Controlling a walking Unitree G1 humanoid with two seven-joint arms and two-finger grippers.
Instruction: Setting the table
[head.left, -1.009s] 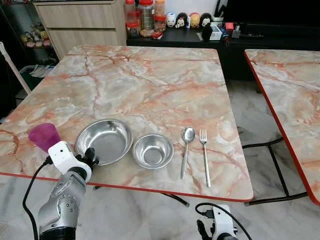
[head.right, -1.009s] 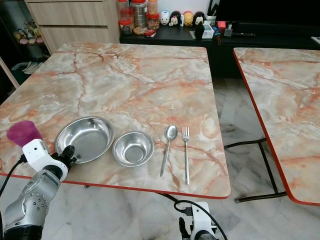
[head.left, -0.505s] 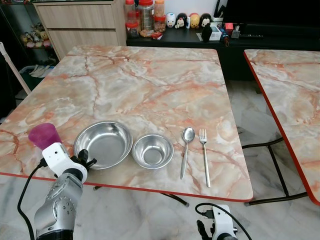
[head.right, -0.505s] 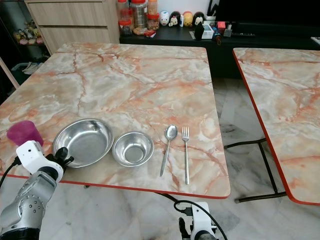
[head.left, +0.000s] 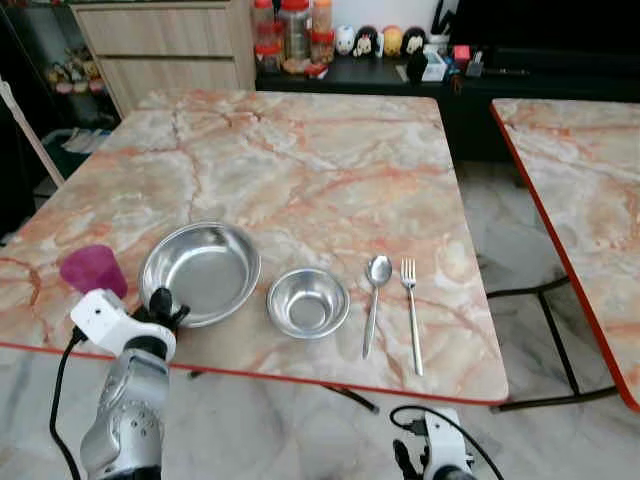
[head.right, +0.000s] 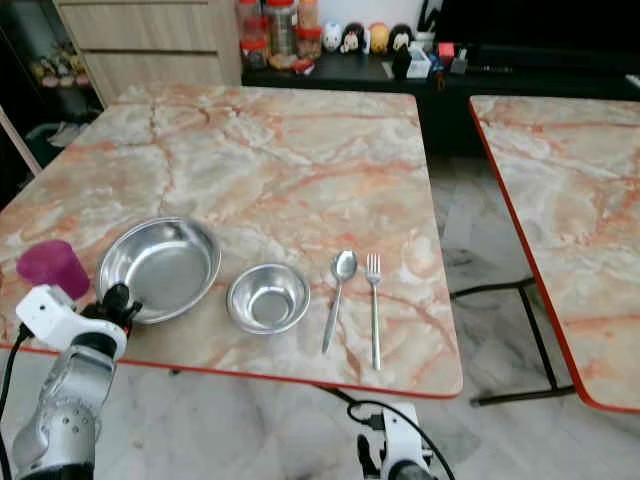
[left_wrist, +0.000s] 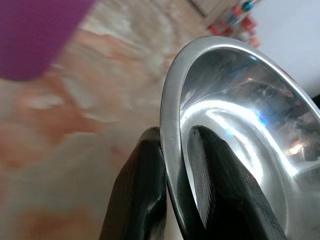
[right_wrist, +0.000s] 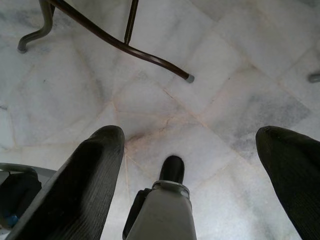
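Steel rim between our fingers: our left hand (head.left: 160, 305) is clamped on the near-left edge of the large bowl (head.left: 200, 272), one black finger inside the rim and one outside, as the left wrist view shows. Our right hand (right_wrist: 190, 150) hangs low over the marble floor (right_wrist: 240, 65) below the desk, its fingers spread wide apart and holding nothing.

We judge the step in hand to be positioning the large bowl within the place setting. It is held just above the desk near the front edge, just beside the purple cup (head.left: 92, 270) on its left and close to the small bowl (head.left: 308, 302) on its right. Past the small bowl lie the spoon (head.left: 374, 300) and the fork (head.left: 411, 310), side by side and apart from each other. The next move probably calls for raising the bowl further by the rim, then carrying it over toward the small bowl without nudging the cup.

Pink-veined marble with a red edge covers the desk, and most of it beyond the setting is bare. A second desk (head.left: 580, 180) like it stands to the right. Farther back are a wooden drawer unit (head.left: 160, 45), jars (head.left: 292, 30) and small figurines (head.left: 380, 40) on a dark low cabinet.
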